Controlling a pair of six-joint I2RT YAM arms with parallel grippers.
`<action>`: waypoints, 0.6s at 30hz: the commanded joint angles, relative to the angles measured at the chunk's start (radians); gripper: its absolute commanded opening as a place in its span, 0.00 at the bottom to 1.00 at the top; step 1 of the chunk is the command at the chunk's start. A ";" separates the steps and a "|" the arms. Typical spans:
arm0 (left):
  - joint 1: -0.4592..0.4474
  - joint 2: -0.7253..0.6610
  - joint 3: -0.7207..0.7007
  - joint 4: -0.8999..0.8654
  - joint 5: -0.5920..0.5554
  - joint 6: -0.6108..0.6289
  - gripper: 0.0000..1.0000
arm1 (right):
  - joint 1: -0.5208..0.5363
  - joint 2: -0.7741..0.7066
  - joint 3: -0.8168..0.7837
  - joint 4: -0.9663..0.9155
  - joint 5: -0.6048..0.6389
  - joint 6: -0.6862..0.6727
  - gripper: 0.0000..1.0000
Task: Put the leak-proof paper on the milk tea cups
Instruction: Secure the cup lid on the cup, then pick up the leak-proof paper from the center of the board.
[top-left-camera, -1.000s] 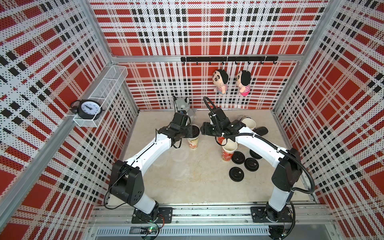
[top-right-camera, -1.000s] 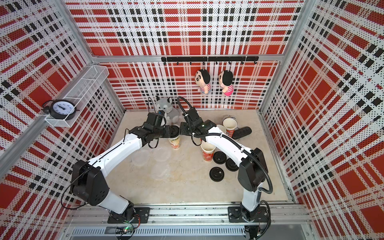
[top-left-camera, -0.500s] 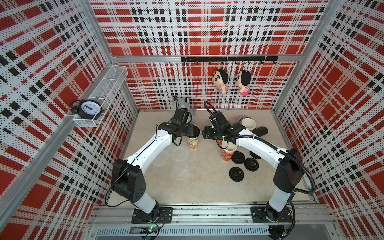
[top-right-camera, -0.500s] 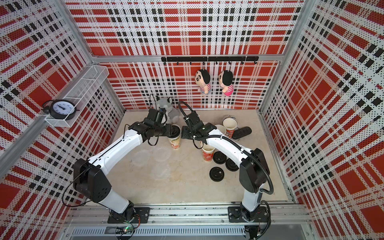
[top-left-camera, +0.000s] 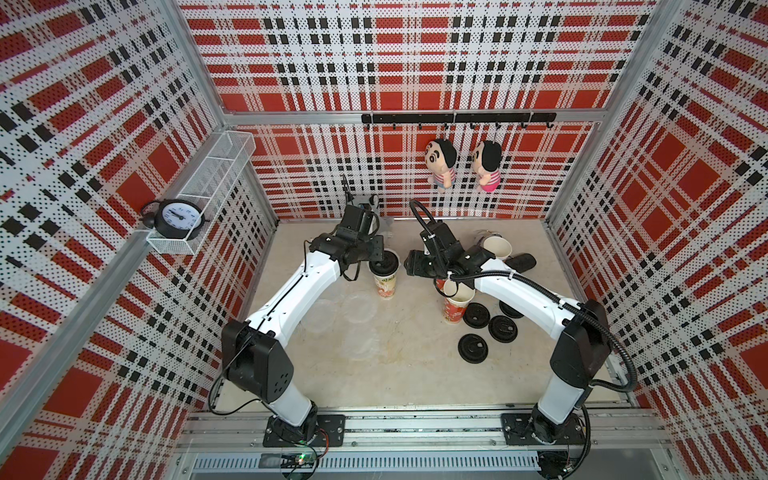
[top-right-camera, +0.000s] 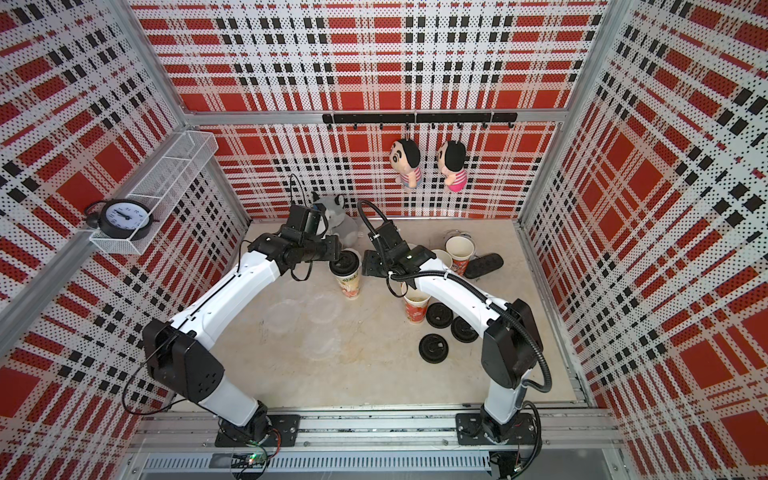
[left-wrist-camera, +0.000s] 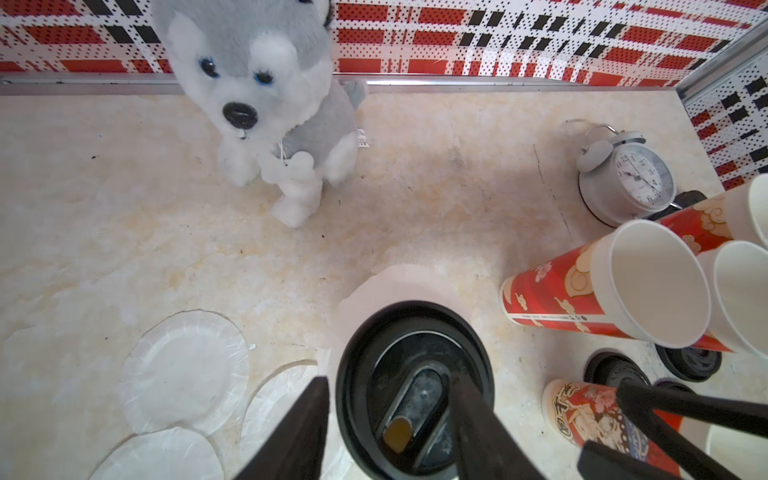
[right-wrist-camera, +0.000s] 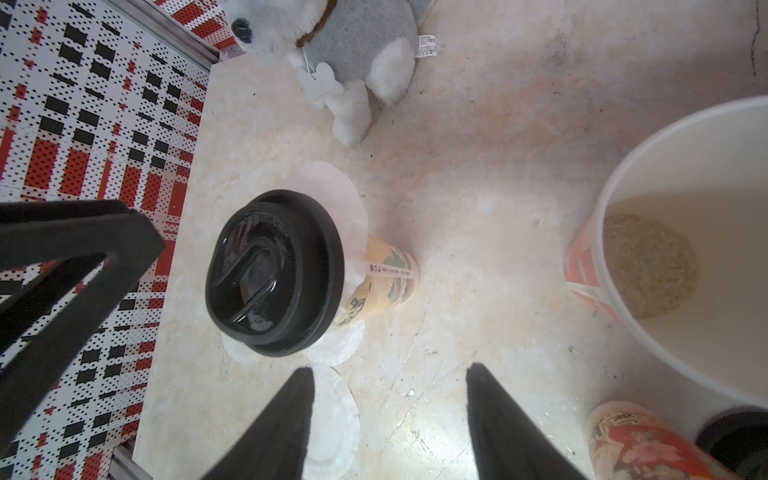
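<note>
One leak-proof paper lay pinned under the black lid on the cream cup at a top view's centre, and with left gripper and right gripper both parted and empty, the left would best rise straight, not snagging the lid.

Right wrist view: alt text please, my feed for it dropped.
A cream milk tea cup stands capped with a black lid, leak-proof paper poking out under the lid's rim. The right gripper hangs open and empty short of it, with loose paper sheets, an open red cup and a plush husky nearby.
</note>
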 joint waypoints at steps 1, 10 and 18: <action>0.007 -0.040 -0.023 -0.021 -0.015 0.012 0.49 | -0.007 -0.022 0.030 -0.001 -0.008 -0.016 0.61; 0.159 -0.195 -0.257 -0.005 0.018 -0.049 0.45 | -0.025 -0.120 0.069 -0.061 -0.015 -0.126 0.62; 0.382 -0.132 -0.447 0.036 0.078 -0.049 0.45 | -0.074 -0.344 -0.091 -0.080 0.012 -0.154 0.63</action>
